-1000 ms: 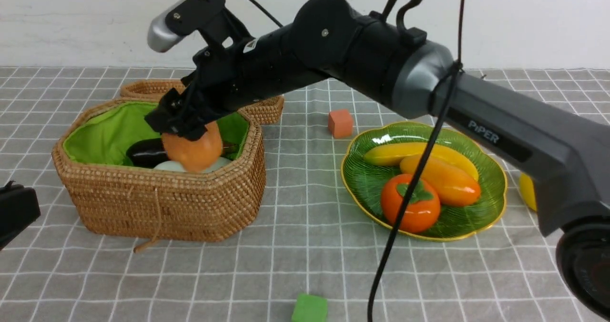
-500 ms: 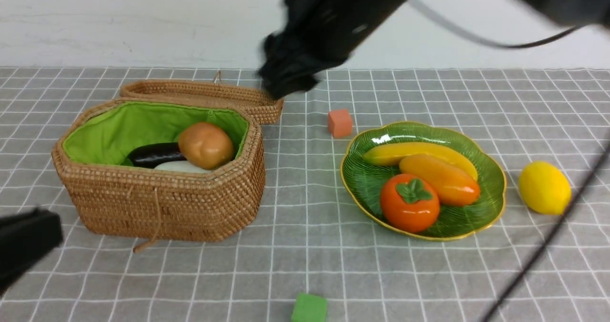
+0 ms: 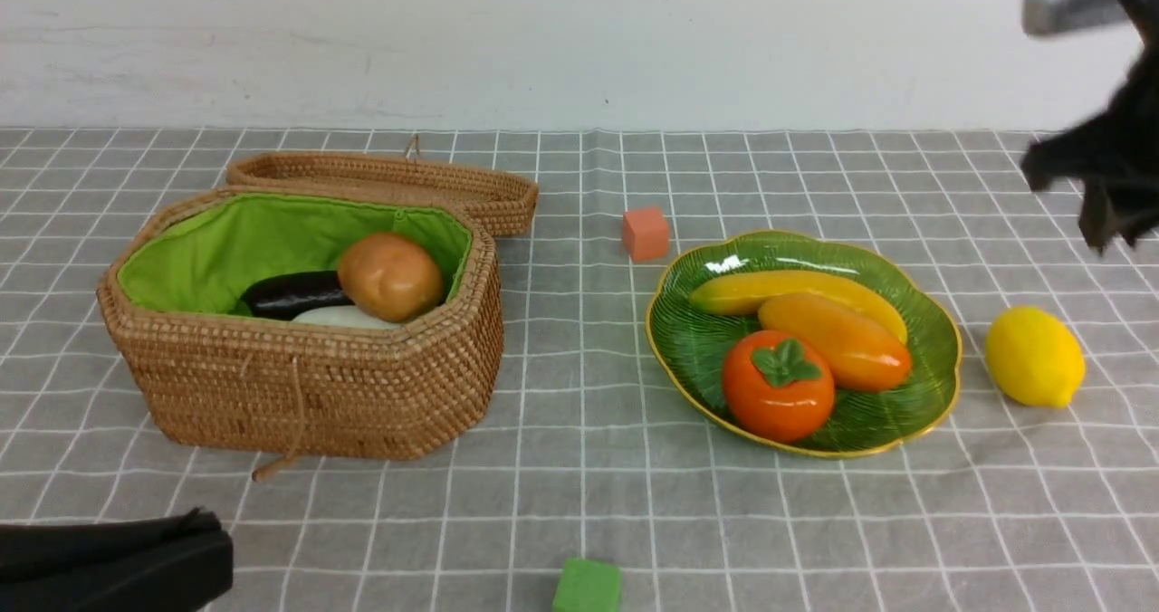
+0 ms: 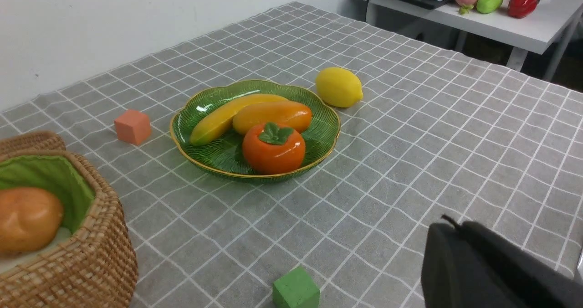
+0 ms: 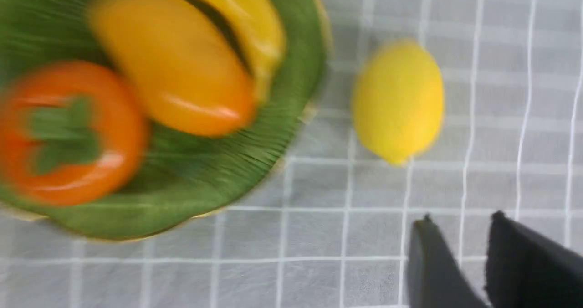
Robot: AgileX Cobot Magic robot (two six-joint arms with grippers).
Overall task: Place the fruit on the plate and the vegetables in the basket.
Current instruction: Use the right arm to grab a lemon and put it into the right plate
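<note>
Right pincer (image 5: 462, 219) hangs over the grey checked tablecloth (image 5: 319, 253), black fingers a narrow gap apart, gripping nothing. The glossy yellow toy lemon (image 5: 398, 100) sits just ahead of its tips, beside the ribbed green glass plate (image 5: 182, 194), not on it. Left pincer (image 4: 451, 228) is closed and empty, with the tan wicker basket (image 3: 308, 386) ahead of it.

Radish (image 3: 340, 317): I saw only a white sliver beneath the potato (image 3: 391, 277) and eggplant (image 3: 294, 293). Right gripper (image 3: 1087, 191): smeared, cropped at my front view's edge. Left gripper (image 3: 204, 553): cropped at the bottom corner.
</note>
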